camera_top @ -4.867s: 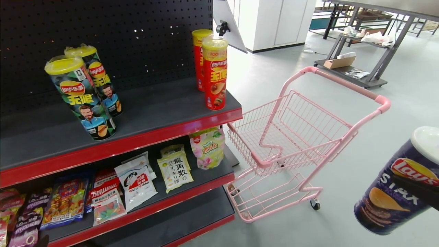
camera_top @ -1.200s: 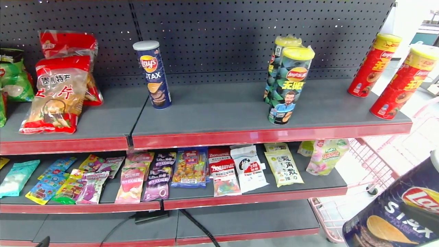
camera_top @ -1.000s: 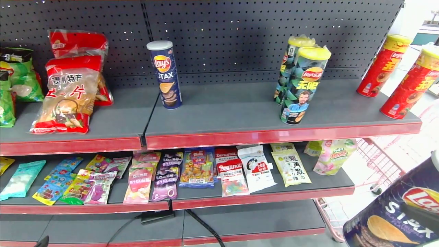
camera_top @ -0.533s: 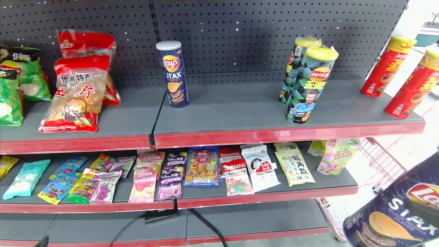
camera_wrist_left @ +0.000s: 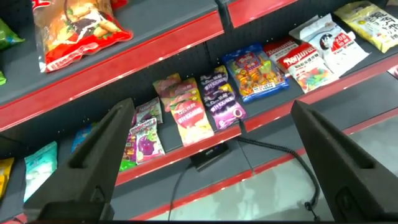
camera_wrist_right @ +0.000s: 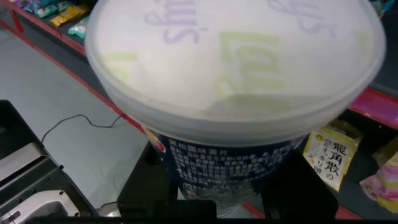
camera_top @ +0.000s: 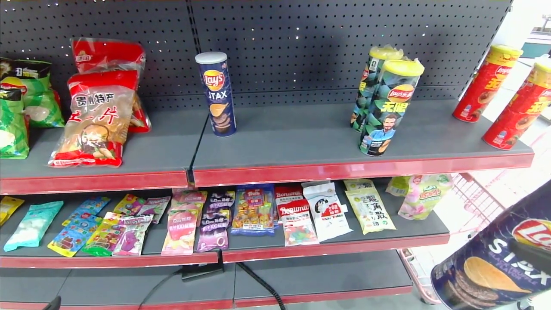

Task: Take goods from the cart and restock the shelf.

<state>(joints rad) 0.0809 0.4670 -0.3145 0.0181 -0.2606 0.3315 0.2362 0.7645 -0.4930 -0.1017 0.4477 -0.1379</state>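
My right gripper (camera_top: 523, 258) is shut on a dark blue chip can (camera_top: 482, 271) with a white lid (camera_wrist_right: 236, 56), held tilted low at the right, in front of the shelf and off it. A black finger (camera_top: 533, 257) crosses the can's label. A matching blue chip can (camera_top: 216, 94) stands upright on the grey top shelf (camera_top: 292, 137), left of centre. My left gripper (camera_wrist_left: 211, 109) is open with nothing between its fingers, and it hangs before the lower shelf's candy packets (camera_wrist_left: 205, 106).
Two green-black cans (camera_top: 389, 107) and two red cans (camera_top: 512, 112) stand on the top shelf's right part, red snack bags (camera_top: 97, 112) on its left. Bare shelf lies between the blue can and the green-black cans. The pink cart (camera_top: 478, 202) stands right of the shelf.
The head view has swung from the cart round to the shelf front. The blue can stays in my right gripper and has edged slightly upward in the last half second.
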